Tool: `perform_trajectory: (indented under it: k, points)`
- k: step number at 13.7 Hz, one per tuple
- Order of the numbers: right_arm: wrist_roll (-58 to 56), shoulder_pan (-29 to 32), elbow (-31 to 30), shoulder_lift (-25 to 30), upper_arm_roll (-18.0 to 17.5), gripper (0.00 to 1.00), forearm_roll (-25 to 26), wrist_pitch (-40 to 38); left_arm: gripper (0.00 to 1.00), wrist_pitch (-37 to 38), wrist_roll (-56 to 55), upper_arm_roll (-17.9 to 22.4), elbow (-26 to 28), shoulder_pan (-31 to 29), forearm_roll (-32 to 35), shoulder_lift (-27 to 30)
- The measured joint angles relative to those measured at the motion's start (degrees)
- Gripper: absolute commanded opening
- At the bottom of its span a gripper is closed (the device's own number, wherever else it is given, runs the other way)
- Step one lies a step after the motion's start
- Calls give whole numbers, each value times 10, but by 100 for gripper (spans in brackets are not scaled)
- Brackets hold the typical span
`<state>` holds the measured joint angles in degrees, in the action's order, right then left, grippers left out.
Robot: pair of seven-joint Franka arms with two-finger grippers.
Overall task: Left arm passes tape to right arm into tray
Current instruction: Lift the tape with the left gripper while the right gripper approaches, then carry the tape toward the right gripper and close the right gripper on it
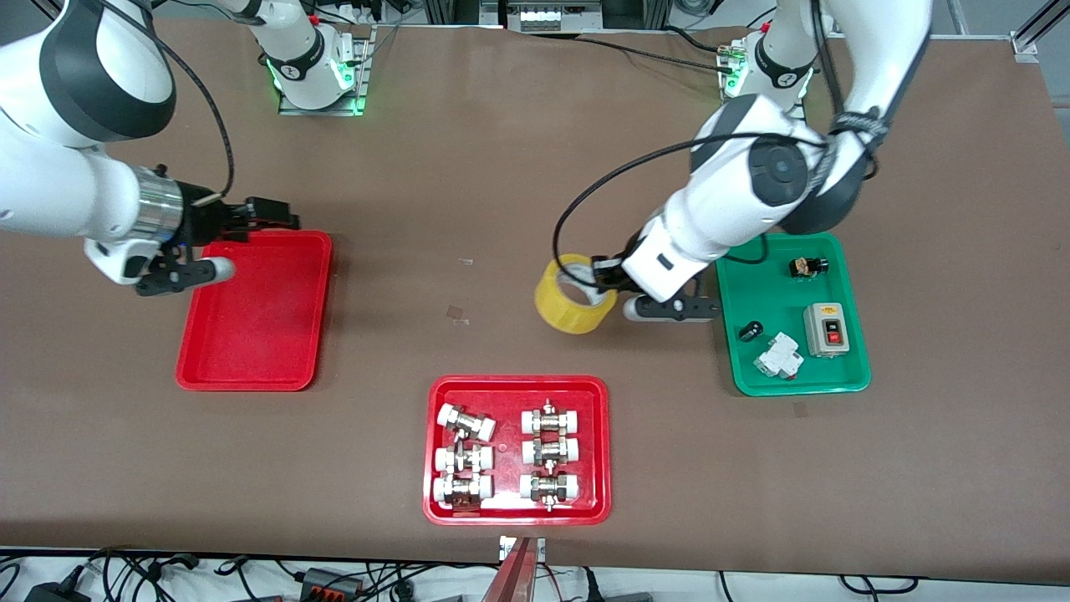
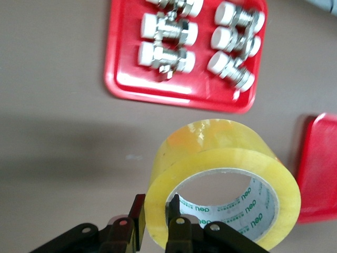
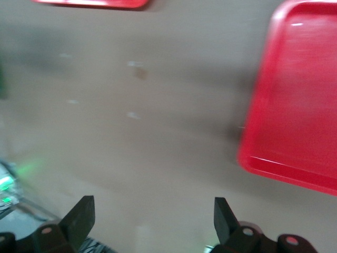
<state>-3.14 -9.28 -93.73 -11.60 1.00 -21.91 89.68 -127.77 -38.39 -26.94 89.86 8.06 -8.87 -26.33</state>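
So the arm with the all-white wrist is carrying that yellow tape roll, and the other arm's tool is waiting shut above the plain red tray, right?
Not quite: the right tool is open, as the right wrist view shows, its fingers spread wide. The rest holds: the left tool grips the tape by its wall, and the right one is at the plain red tray.

Your tape (image 1: 573, 294) is a fat roll of see-through yellow packing tape with a pale core printed in green. It hangs tilted above the bare brown table, between the green tray and the tray of fittings, with one wall of the roll pinched in the left gripper (image 2: 154, 217). Your tray (image 1: 257, 311) is plain red, with rounded corners and a low rim; it lies flat toward the right arm's end of the table, well apart from the tape.
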Motion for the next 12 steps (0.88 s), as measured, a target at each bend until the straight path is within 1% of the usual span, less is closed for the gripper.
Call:
perform_trajectory:
  k: [2, 4, 6, 7, 9, 10, 12]
  points:
    - [0, -15, 4, -4, 0, 100, -19, 5, 0, -74, -76, 0, -1, 23, 0, -23]
    - [-5, -21, 14, -12, 0, 100, -49, 6, 0, -115, -148, 0, -2, 46, 0, -38]
    - [-46, -22, 22, -29, 0, 100, -91, 6, 0, -167, -213, 0, -2, 66, 0, -46]
    - [-74, -22, 26, -38, 1, 100, -102, 7, 0, -196, -244, 0, -2, 72, 0, -51]
    - [-124, -22, 41, -58, 2, 100, -111, 10, 0, -216, -279, -2, -3, 75, -6, -66]
    - [-150, -22, 54, -68, 2, 100, -123, 11, 0, -219, -280, -8, -4, 75, -18, -76]
    - [-192, -21, 80, -93, 2, 100, -175, 15, 0, -225, -278, -30, -15, 75, -32, -97]
